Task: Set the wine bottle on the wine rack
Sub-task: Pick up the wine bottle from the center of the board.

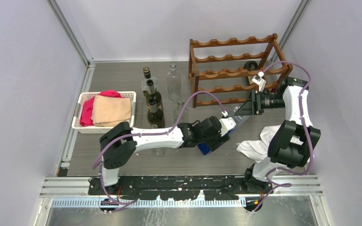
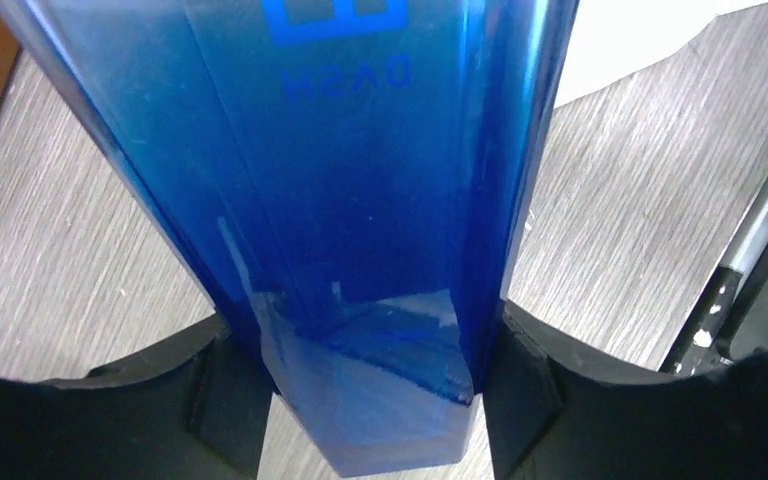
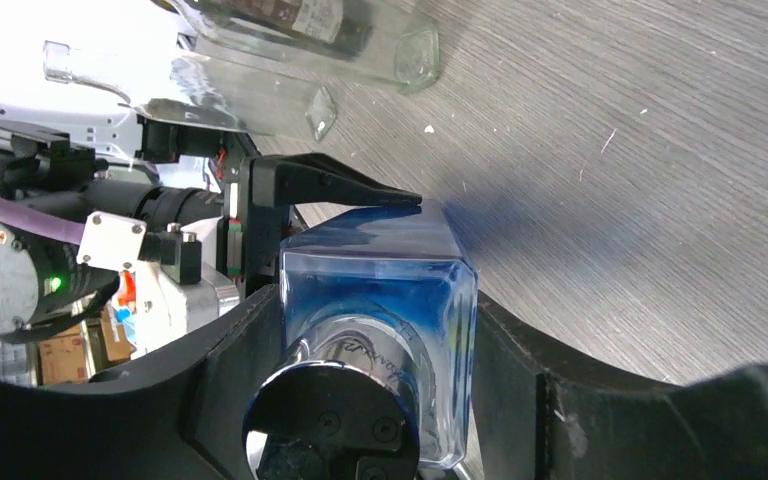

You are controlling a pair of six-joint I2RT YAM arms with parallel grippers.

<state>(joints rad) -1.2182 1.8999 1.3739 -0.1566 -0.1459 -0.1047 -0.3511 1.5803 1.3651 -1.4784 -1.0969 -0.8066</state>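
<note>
The left pincer point(image 2: 375, 395) is pinching the wine bottle point(image 2: 340, 180). One black finger sits on each side of the bottle's flat bottom end. The bottle is blue see-through glass with flat sides (more like a long box than a round bottle). It runs up across this pincer, towards the camera. The gray wood table point(image 2: 640, 200) shows below it.

The right pincer point(image 3: 375, 380) is pinching the same bottle at the other end, right by the shiny silver cap point(image 3: 335, 420). Its two black fingers press on the blue glass from both sides. Out past this pincer's tips, one pointy finger of the left pincer rests on the far end of the bottle.

So the bottle is held tilted between the two pincers, with one pincer at each end. I cannot tell if it touches the table.

The wine rack point(image 1: 217, 74) stands just behind the right pincer. It is brown wood with wavy rails. The blue bottle is not on it.

Off to the left of the left pincer, some dark and clear bottles point(image 1: 152, 96) stand on the table. Past them is a white basket point(image 1: 81, 101) with pink and tan cloths in it. A white cloth point(image 1: 257, 146) lies on the table on the other side of the left pincer, near the right arm.
</note>
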